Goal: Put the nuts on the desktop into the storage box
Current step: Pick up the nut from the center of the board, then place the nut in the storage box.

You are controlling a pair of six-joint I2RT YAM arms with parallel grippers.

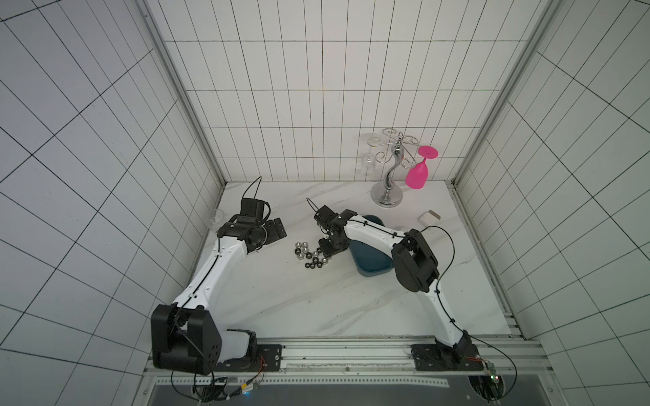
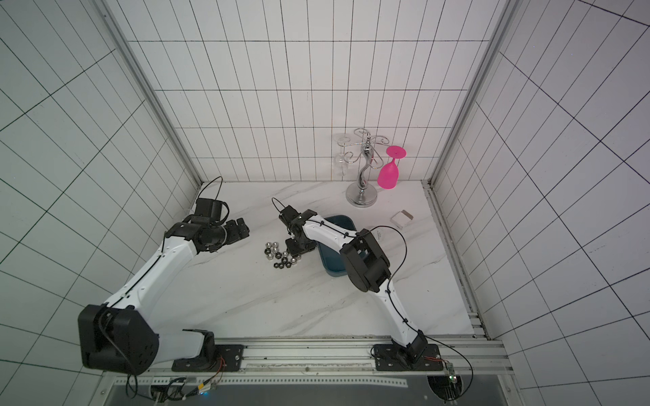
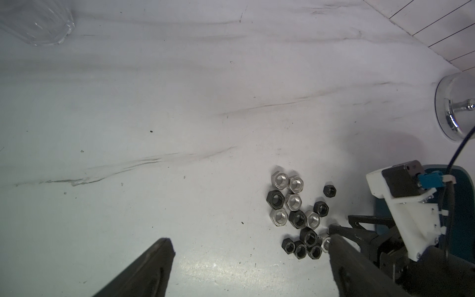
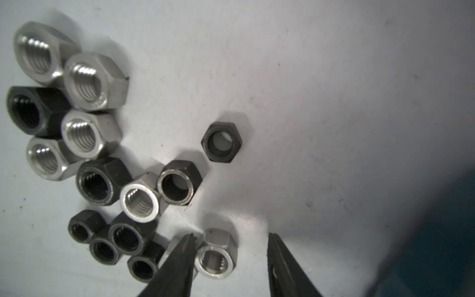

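Note:
Several silver and black nuts (image 1: 311, 255) (image 2: 279, 256) (image 3: 298, 216) lie clustered on the white marble desktop (image 1: 299, 302). The dark teal storage box (image 1: 373, 270) (image 2: 332, 263) (image 4: 449, 231) stands just right of them, partly hidden under my right arm. My right gripper (image 1: 325, 251) (image 2: 293, 251) (image 4: 231, 235) points down at the cluster's right edge, open. A silver nut (image 4: 216, 254) lies between its fingers, touching one while the other stands apart. My left gripper (image 1: 278, 228) (image 2: 242, 226) (image 3: 250, 239) hovers left of the nuts, open wide and holding nothing.
A chrome glass rack (image 1: 387, 197) stands at the back right, with a pink goblet (image 1: 418, 172) and a clear glass (image 1: 367, 163) hanging from it. A small white block (image 1: 429, 217) lies right of the box. A clear cup (image 1: 215, 216) sits by the left wall.

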